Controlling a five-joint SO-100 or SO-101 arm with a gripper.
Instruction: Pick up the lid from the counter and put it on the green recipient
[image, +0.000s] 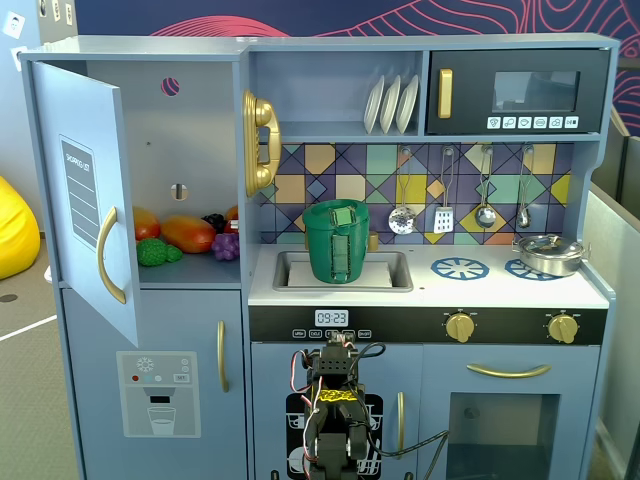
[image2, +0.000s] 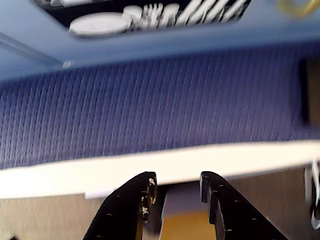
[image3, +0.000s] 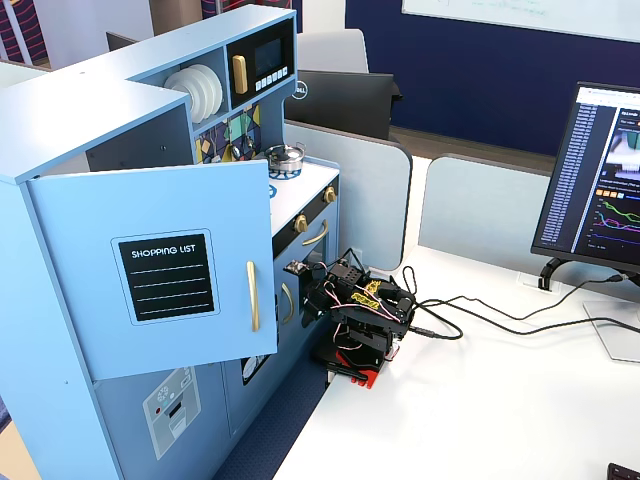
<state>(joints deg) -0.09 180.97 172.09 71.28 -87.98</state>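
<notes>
In a fixed view the tall dark-green pot (image: 337, 250) stands in the sink (image: 392, 272) of the toy kitchen, its lighter strap handle facing me. The green lid (image: 328, 210) with its small square knob lies on top of the pot. My arm (image: 335, 395) is folded low in front of the kitchen, well below the counter and far from the pot. In the wrist view my gripper (image2: 177, 181) is open and empty, pointing at the white table edge (image2: 100, 170) and the carpet. The open fridge door hides pot and lid in the other fixed view.
A silver metal pot (image: 548, 254) sits on the right burner, next to a blue burner ring (image: 459, 267). The fridge door (image: 85, 190) hangs open with toy fruit (image: 185, 235) inside. Utensils (image: 443, 215) hang on the back wall. A monitor (image3: 600, 180) and cables (image3: 480, 315) are on the white table.
</notes>
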